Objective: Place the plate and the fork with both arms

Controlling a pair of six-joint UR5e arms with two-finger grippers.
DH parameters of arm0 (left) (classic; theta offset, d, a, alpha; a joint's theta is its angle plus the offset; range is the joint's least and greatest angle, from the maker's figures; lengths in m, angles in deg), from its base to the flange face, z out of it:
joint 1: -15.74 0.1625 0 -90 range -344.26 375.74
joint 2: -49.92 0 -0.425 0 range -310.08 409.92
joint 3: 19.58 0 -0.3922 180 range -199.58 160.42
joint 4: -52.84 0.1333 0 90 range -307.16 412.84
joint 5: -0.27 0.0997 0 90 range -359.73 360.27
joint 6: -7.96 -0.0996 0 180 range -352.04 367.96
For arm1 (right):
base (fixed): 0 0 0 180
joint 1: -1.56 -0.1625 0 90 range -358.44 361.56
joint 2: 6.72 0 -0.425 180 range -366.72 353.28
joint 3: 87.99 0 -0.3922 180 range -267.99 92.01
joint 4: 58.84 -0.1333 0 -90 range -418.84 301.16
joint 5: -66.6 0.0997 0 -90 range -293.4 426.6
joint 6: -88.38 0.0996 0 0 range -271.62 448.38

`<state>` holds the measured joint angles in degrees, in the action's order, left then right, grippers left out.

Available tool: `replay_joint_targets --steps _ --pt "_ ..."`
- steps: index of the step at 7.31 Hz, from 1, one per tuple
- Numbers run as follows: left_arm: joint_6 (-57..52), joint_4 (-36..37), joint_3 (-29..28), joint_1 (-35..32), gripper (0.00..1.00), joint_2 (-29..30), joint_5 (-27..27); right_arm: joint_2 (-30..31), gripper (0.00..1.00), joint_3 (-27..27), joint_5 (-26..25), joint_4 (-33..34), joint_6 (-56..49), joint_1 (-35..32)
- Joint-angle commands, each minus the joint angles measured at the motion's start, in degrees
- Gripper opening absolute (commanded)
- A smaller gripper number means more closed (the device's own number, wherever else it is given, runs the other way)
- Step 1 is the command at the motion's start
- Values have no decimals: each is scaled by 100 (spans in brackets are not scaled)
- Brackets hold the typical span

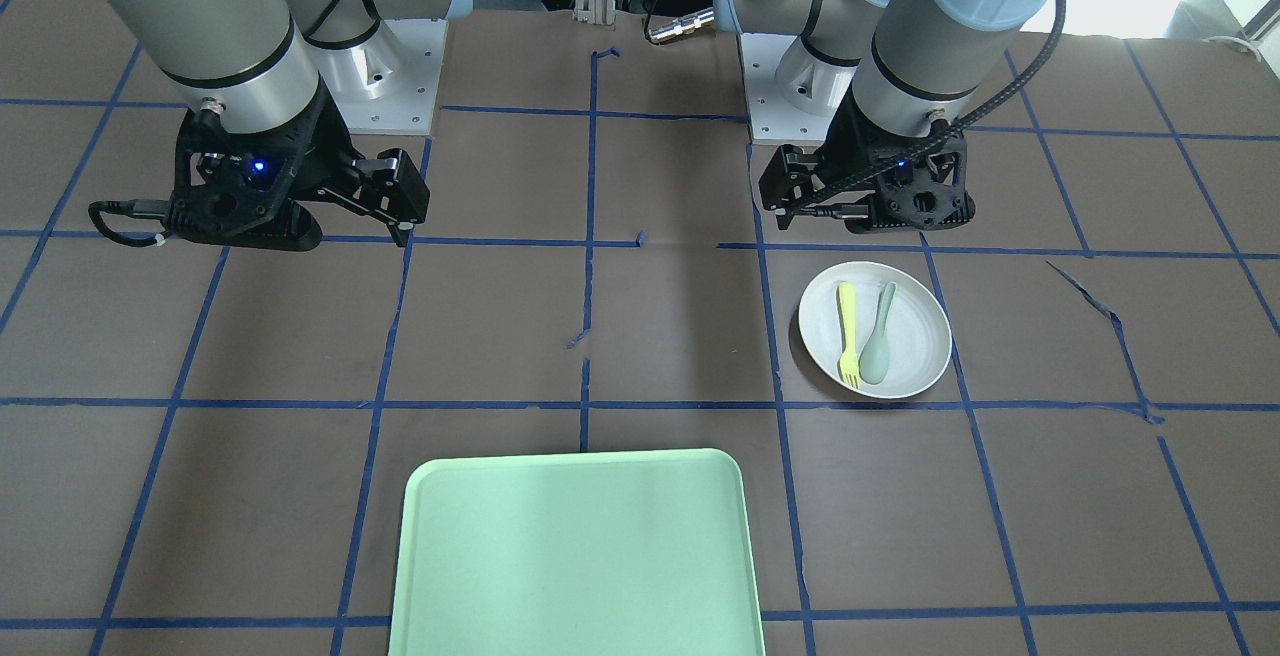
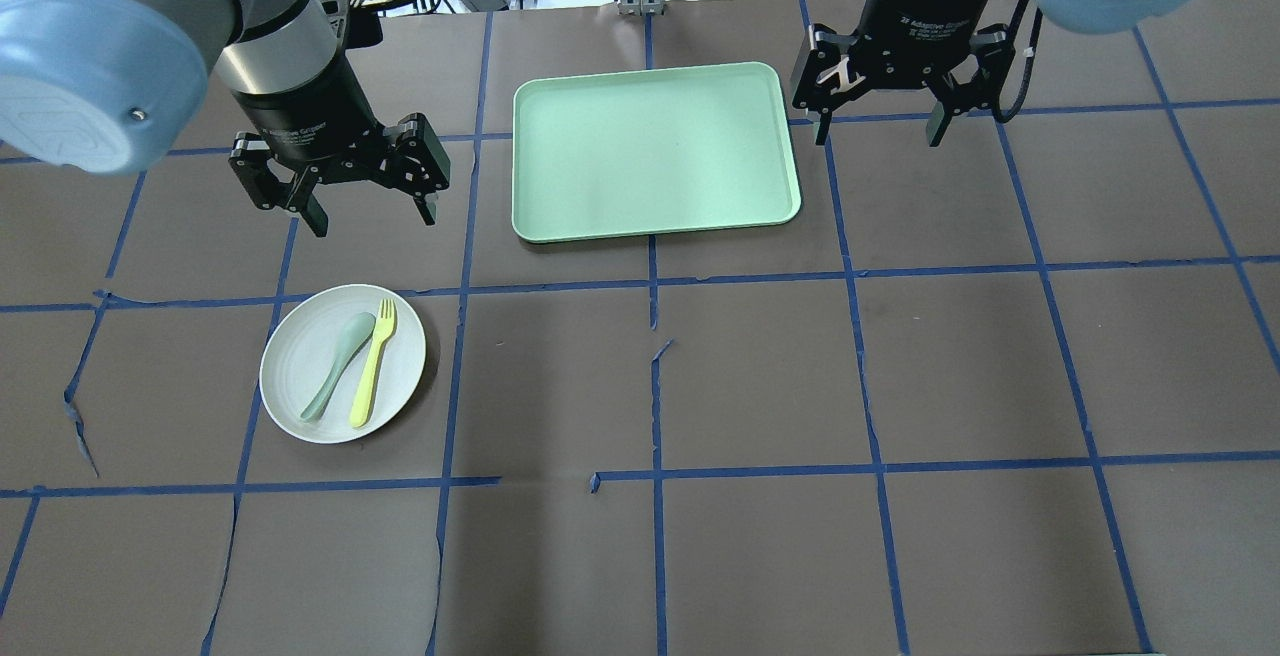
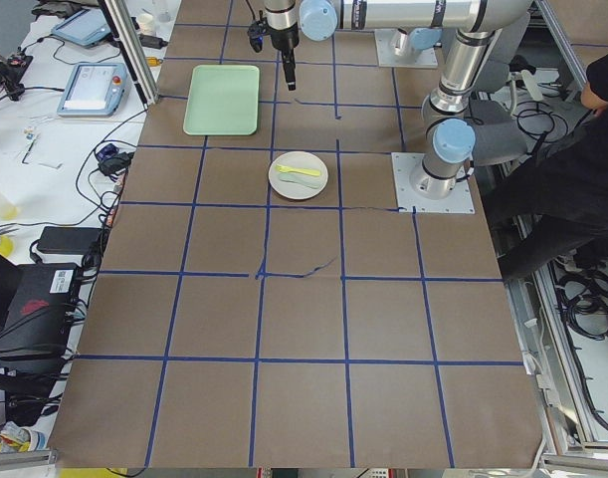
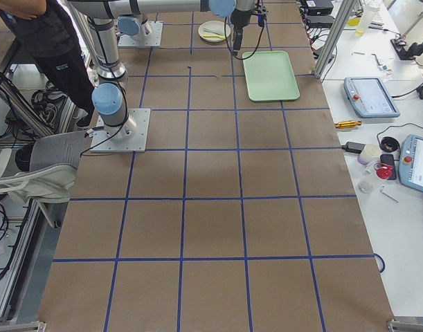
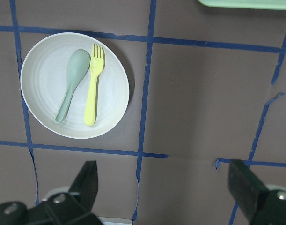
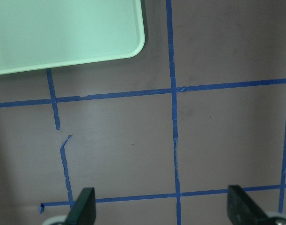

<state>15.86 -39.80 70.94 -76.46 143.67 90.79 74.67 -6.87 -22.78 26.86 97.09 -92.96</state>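
The off-white plate (image 2: 290, 376) lies on the table's left side, with the pale yellow fork (image 2: 372, 364) and a grey-green spoon (image 2: 338, 364) side by side on it. My left gripper (image 2: 375, 221) hangs open and empty above the table, just beyond the plate's far edge. Its wrist view shows the plate (image 5: 44, 112), the fork (image 5: 92, 84) and the spoon (image 5: 70, 84) ahead of the open fingers (image 5: 86, 183). My right gripper (image 2: 880, 136) is open and empty, up beside the tray's right edge. In the front view the plate (image 1: 920, 331) sits below the left gripper (image 1: 790, 196).
A mint-green rectangular tray (image 2: 655, 146) lies at the far middle of the table, between the two grippers; its corner shows in the right wrist view (image 6: 63, 33). Blue tape lines grid the brown table top. A person stands by the robot's base in the side views.
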Motion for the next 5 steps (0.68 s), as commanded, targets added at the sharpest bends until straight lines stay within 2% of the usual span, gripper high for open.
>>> replay_joint_targets --steps 1,5 --pt "0 0 1 0 100 12 1 0 100 0 0 -19 0 4" --pt "0 -131 1 9 100 -40 19 -9 100 0 0 26 0 -5"
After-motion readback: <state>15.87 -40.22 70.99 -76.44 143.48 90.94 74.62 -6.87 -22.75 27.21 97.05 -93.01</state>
